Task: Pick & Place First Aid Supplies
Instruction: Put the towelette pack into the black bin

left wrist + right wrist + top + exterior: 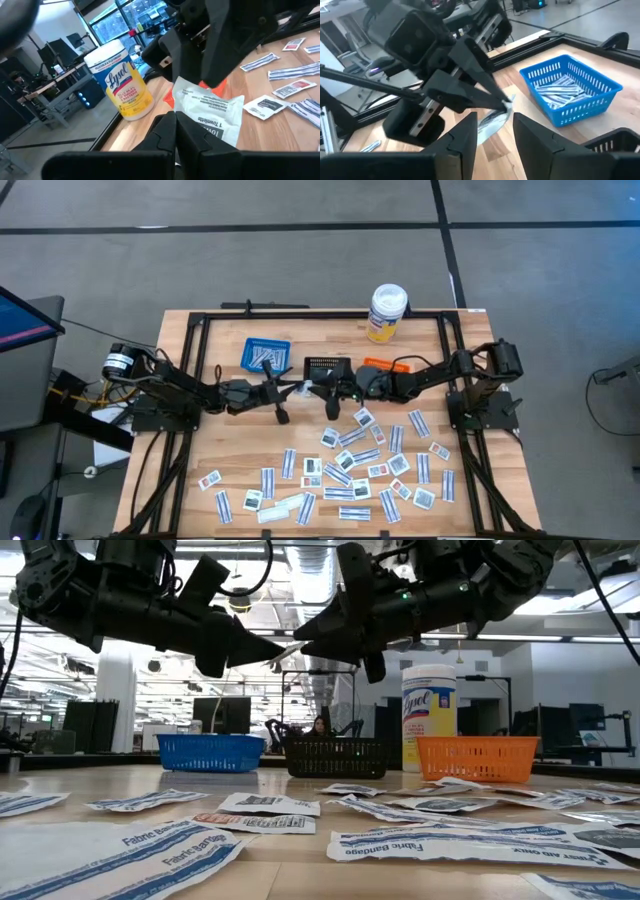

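Left gripper (502, 102) pinching towelette packet (212, 107)

A row of three baskets sits toward twelve o'clock on the table (200, 470): first basket (265, 354) at the nine o'clock end, second basket (327, 367) in the middle, third basket (378, 365) at the three o'clock end. The bottle (387, 312) stands beyond the third basket, at the table's twelve o'clock edge. Narrow strips lie inside the first basket. The scattered packets (340, 470) spread over the six o'clock half. Left gripper (285, 387) and right gripper (326, 392) meet above the table centre, a towelette packet (212, 112) between them.
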### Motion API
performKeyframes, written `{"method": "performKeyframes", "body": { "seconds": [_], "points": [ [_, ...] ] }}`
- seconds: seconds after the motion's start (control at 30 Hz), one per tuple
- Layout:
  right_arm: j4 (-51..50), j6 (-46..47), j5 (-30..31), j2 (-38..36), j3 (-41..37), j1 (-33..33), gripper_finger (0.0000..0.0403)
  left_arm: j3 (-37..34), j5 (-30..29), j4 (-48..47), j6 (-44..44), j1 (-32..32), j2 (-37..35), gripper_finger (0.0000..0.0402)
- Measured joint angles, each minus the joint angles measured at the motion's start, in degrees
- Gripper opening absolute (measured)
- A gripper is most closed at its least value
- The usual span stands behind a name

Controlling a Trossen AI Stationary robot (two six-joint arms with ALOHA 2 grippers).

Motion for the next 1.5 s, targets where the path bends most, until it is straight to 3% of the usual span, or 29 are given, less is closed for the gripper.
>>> {"method": "performKeyframes", "body": {
  "seconds": [0.23,0.5,0.73,0.97,1.2,1.43,1.5],
  "points": [
    [-0.9,2.9,0.1,0.0,0.1,-0.7,0.0118,0.0,0.0,0.5,0.0,0.0,0.0,0.0008],
    [-2.3,3.4,-0.1,0.0,0.1,-1.1,0.0086,0.0,0.0,1.4,0.0,0.0,0.0,0.0008],
    [-2.6,-4.6,-0.3,0.0,0.1,-1.0,0.0011,0.0,0.8,1.4,-0.6,0.0,0.0,0.0008],
    [-6.9,-11.5,-0.3,0.0,0.2,-0.6,0.0002,0.0,1.8,1.0,-1.1,0.0,0.1,0.0011],
    [-13.3,-13.5,-0.1,-1.8,0.0,-0.8,0.0002,0.0,1.5,-1.4,-2.4,0.0,0.0,0.007],
    [-21.0,-26.7,-0.2,-6.8,0.0,1.6,0.0001,0.0,1.5,-3.9,-9.4,0.2,0.0,0.0151],
    [-22.7,-29.9,-0.2,-7.6,0.0,2.6,0.0001,0.0,4.0,-5.4,-10.8,0.2,0.0,0.0169]
  ]
}}
